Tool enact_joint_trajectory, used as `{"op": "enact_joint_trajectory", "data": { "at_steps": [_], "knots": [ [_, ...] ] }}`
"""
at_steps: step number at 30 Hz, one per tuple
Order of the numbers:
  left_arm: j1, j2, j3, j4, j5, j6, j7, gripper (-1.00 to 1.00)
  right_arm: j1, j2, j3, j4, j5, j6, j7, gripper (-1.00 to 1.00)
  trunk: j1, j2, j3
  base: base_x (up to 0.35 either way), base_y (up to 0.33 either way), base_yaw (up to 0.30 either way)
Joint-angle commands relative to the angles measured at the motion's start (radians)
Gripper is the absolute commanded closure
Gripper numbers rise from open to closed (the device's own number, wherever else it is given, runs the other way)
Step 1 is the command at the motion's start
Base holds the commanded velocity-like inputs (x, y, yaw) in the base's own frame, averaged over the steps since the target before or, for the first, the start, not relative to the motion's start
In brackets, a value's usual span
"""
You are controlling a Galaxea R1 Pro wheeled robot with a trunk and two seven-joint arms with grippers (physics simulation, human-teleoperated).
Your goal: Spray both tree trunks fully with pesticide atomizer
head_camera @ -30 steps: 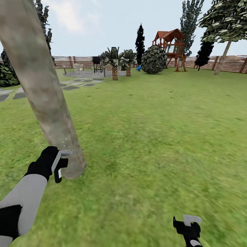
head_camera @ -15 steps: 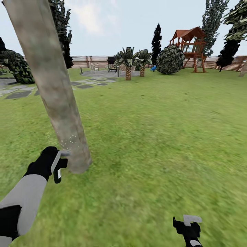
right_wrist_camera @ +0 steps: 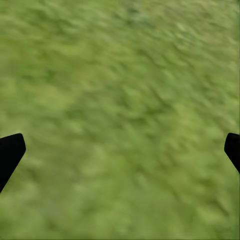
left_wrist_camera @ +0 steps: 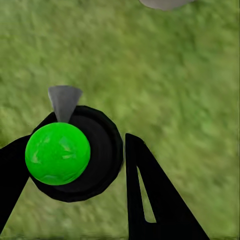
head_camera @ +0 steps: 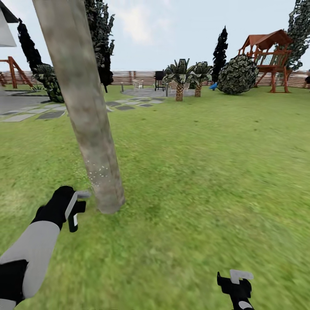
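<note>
Left gripper (left_wrist_camera: 75, 165): pinched the pesticide atomizer (left_wrist_camera: 58, 152), nozzle near the tree trunk (head_camera: 86, 112)
Trunk: pale specks low down
Right gripper (right_wrist_camera: 120, 150): spread, bare, over lawn (head_camera: 206, 172)

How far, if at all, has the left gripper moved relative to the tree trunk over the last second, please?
A little away: the left gripper now sits further from the tree trunk base, and the whole view swung sideways, so the camera moved.

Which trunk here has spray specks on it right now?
The thick pale grey-brown tree trunk just ahead of the left tool; white specks dot its lower part. The short palms far behind show none.
</note>
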Motion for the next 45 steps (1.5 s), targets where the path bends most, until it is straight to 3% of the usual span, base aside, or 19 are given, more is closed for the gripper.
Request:
{"op": "enact_joint_trajectory", "data": {
  "at_steps": [1,32,45],
  "knots": [
    [0.005,-0.003,0.003,-0.001,-0.011,0.003,-0.004,1.0,0.0,0.0,0.009,0.0,-0.008,-0.002,-0.002,-1.0,0.0,0.0,-0.001,0.002,-0.201,0.122],
    [0.043,0.0,0.006,-0.002,-0.012,-0.002,-0.001,1.0,0.0,0.0,0.009,0.0,-0.007,-0.002,-0.003,-1.0,0.0,0.0,-0.001,0.112,-0.25,0.006],
    [0.043,0.003,0.009,-0.003,-0.014,-0.001,-0.001,1.0,0.0,0.0,0.009,0.0,-0.007,-0.002,-0.003,-1.0,0.0,0.0,-0.001,0.101,-0.261,0.248]
  ]
}}
